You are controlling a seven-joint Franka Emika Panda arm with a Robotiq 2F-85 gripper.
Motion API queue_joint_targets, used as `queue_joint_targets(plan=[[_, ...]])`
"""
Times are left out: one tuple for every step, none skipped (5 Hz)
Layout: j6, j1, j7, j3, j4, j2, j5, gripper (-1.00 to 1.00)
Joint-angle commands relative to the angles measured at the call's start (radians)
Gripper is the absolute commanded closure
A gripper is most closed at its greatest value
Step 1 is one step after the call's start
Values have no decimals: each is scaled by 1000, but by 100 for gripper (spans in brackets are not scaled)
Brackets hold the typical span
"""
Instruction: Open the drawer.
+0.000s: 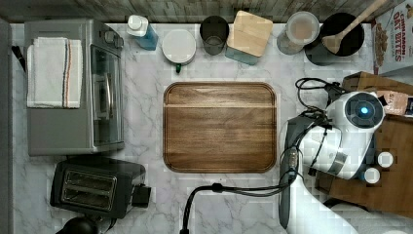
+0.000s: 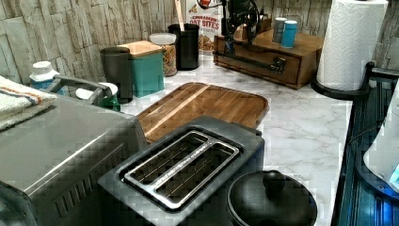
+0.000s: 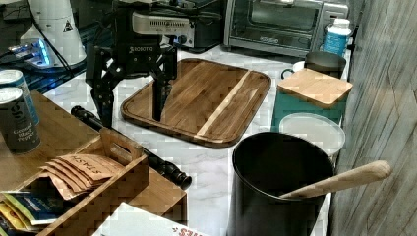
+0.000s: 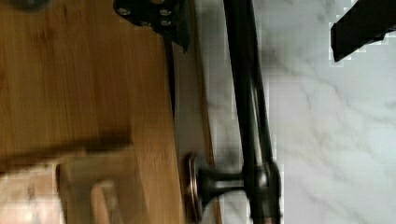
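Observation:
The drawer (image 2: 263, 63) is a brown wooden unit (image 3: 54, 132) on the marble counter, at the top view's right edge (image 1: 397, 165). A long black bar handle (image 3: 125, 145) runs across its front (image 2: 249, 60), standing off it on a black post (image 4: 219, 179). My gripper (image 3: 132, 109) hangs open just over the handle's end. In the wrist view one finger (image 4: 156, 16) is above the wooden top and the other (image 4: 362, 25) above the marble, with the handle (image 4: 247, 93) between them. A thin dark seam separates the drawer front from the unit. The gripper (image 2: 237, 28) holds nothing.
A wooden cutting board (image 1: 219, 126) lies mid-counter beside the drawer. On the unit stand two tins (image 3: 14, 115) and a tea-bag box (image 3: 93, 182). Behind are a black utensil pot (image 3: 280, 182) and a teal canister (image 3: 310, 101); a toaster oven (image 1: 73, 87) is across the counter. A paper towel roll (image 2: 350, 44) stands nearby.

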State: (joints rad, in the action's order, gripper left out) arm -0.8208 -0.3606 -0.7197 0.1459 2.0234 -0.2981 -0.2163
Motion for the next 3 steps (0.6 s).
queue_joint_targets(plan=[[-26,-16,-8,-5,16,-20,43,-100],[-47,-1,18,3,30,-33,22,-100],[-91,-21,-30,4,19,-80,19,-100]])
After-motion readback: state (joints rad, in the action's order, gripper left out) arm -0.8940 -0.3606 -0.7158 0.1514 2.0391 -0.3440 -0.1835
